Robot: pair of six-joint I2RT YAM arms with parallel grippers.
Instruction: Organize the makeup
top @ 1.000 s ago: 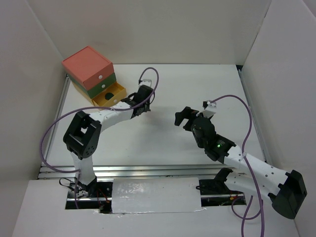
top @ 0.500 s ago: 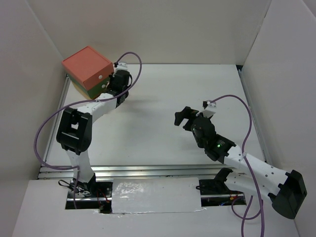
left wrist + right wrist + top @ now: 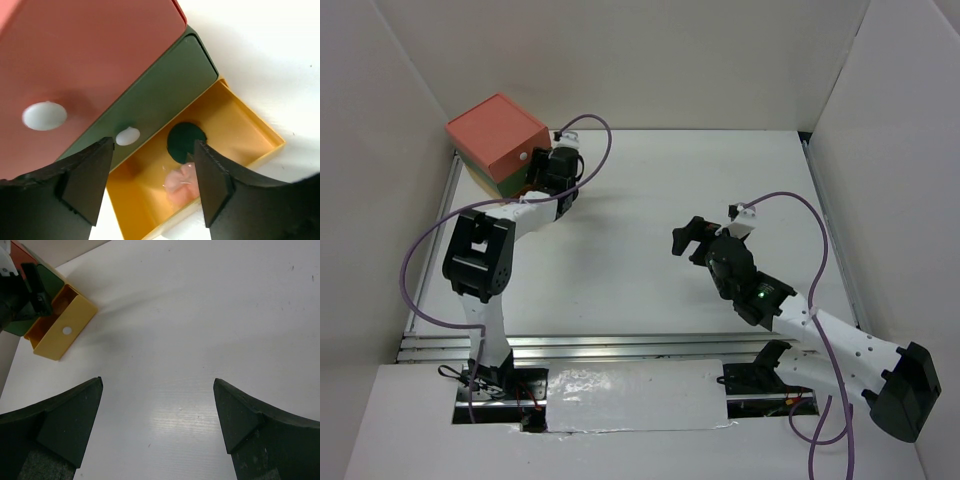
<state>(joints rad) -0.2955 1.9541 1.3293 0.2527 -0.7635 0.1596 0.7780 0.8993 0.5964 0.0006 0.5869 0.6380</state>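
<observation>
Left wrist view looks down on the drawer chest (image 3: 100, 60). The red drawer (image 3: 85, 50) on top and the green drawer (image 3: 165, 85) under it are both pushed in, each with a white knob (image 3: 44, 116). The yellow drawer (image 3: 240, 135) at the bottom is pulled out. Inside it lie a dark-green round disc (image 3: 186, 141) and, just beside it toward the drawer's front, a peach-pink piece (image 3: 181, 181), which is too blurred by glare to name more closely.

The left gripper (image 3: 152, 148) hangs over the open drawer with its jaws spread wide and nothing between them. Its fingers (image 3: 85, 182) frame the two pieces without touching them.

From the top external camera, the left gripper (image 3: 556, 166) is right against the front of the drawer chest (image 3: 495, 135), at the far left corner of the white surface (image 3: 650, 190). The right gripper (image 3: 688, 238) is well apart from it, above the bare middle of the surface.

Its own camera shows the right gripper (image 3: 158, 385) parted wide and empty. The yellow drawer (image 3: 60, 335) juts out at the upper left of that view.
</observation>
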